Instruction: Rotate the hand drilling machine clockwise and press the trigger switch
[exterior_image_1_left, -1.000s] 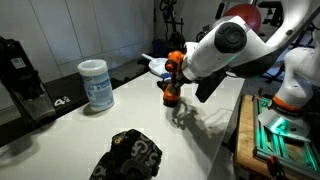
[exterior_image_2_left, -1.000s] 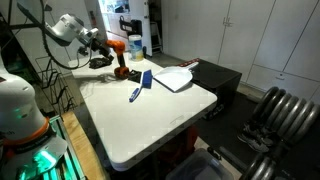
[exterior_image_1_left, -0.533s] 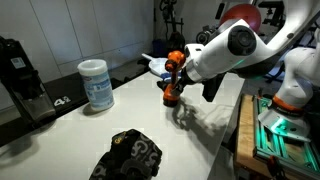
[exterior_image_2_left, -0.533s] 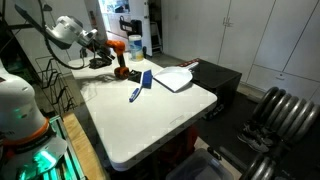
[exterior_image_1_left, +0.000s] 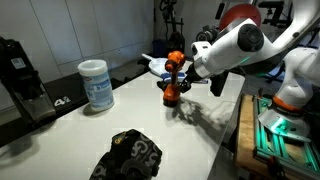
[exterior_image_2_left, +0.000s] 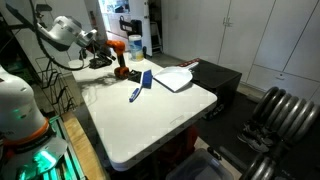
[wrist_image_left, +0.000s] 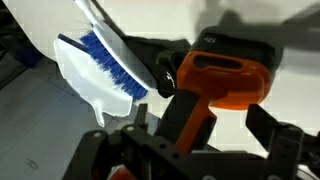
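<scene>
The hand drilling machine (exterior_image_1_left: 172, 80) is a small orange drill standing upright on the white table (exterior_image_1_left: 120, 120), also seen in an exterior view (exterior_image_2_left: 120, 63). In the wrist view its orange body (wrist_image_left: 225, 78) fills the centre, with its handle running down between my fingers. My gripper (wrist_image_left: 200, 130) is open, one finger (wrist_image_left: 140, 118) close beside the handle and the other standing apart on the far side. In both exterior views the gripper (exterior_image_1_left: 186, 84) (exterior_image_2_left: 106, 58) is right at the drill. The trigger switch cannot be made out.
A white dustpan (exterior_image_2_left: 172, 78) and a blue brush (exterior_image_2_left: 140, 84) lie beside the drill; the brush's bristles (wrist_image_left: 110, 65) show in the wrist view. A white canister (exterior_image_1_left: 95, 85) and a lumpy black bundle (exterior_image_1_left: 130, 155) stand on the table, and a black machine (exterior_image_1_left: 20, 75) stands beside it.
The arm's wrist section has moved a little to the right in an exterior view. The gripper stays open at the drill, and the drill has not visibly moved.
</scene>
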